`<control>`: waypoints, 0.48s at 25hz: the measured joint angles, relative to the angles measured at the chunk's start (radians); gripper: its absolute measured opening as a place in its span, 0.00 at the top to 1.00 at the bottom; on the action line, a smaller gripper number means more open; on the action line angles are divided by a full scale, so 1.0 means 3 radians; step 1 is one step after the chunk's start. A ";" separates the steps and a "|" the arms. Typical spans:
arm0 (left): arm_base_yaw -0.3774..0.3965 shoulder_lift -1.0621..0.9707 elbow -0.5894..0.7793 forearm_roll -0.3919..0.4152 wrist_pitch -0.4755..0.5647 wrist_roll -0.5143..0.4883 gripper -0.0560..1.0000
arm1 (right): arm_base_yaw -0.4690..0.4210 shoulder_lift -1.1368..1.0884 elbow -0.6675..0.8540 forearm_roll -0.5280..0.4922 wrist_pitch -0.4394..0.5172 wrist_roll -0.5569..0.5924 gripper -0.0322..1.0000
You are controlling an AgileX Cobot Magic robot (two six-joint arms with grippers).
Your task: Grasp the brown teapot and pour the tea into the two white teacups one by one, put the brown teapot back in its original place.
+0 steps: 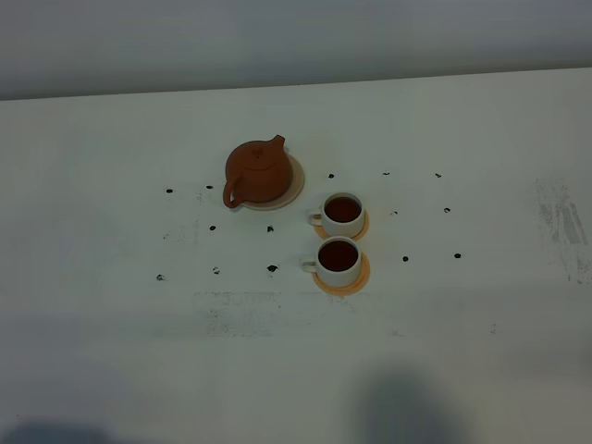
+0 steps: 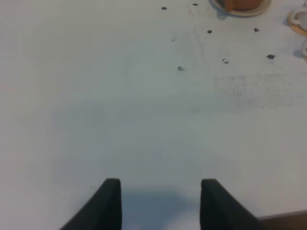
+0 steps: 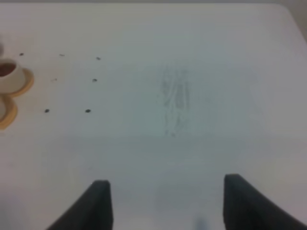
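Note:
The brown teapot (image 1: 257,170) stands upright on its beige round coaster (image 1: 294,185) left of the table's middle. Just to its right the two white teacups (image 1: 342,214) (image 1: 337,261) sit on orange coasters, both holding dark tea. Neither arm shows in the high view. In the left wrist view my left gripper (image 2: 160,199) is open over bare table, far from the teapot (image 2: 242,4), which is cut off by the frame edge. My right gripper (image 3: 163,201) is also open, with one teacup (image 3: 8,73) far off at the frame's side.
The white table (image 1: 111,324) carries several small dark marks around the tea set. A grey scuffed patch (image 1: 562,222) lies at the right. The table's far edge meets a grey wall. Two soft shadows fall on the near part of the table.

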 joint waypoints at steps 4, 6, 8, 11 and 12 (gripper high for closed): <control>0.0000 0.0000 0.0000 0.0000 0.0000 0.0000 0.58 | 0.0149 0.0000 0.0000 0.0000 0.0000 0.0000 0.47; 0.0000 0.0000 0.0000 -0.0003 0.0000 0.0000 0.58 | 0.0164 0.0000 0.0000 0.0000 0.0000 0.0000 0.47; 0.0000 0.0000 0.0000 -0.0003 0.0000 0.0000 0.58 | 0.0164 0.0000 0.0000 0.0000 0.0000 0.0000 0.47; 0.0000 0.0000 0.0000 -0.0003 0.0000 0.0000 0.58 | 0.0164 0.0000 0.0000 0.0000 0.0000 0.0000 0.47; 0.0000 0.0000 0.0000 -0.0003 0.0000 0.0000 0.58 | 0.0164 0.0000 0.0000 0.0000 0.0000 0.0000 0.47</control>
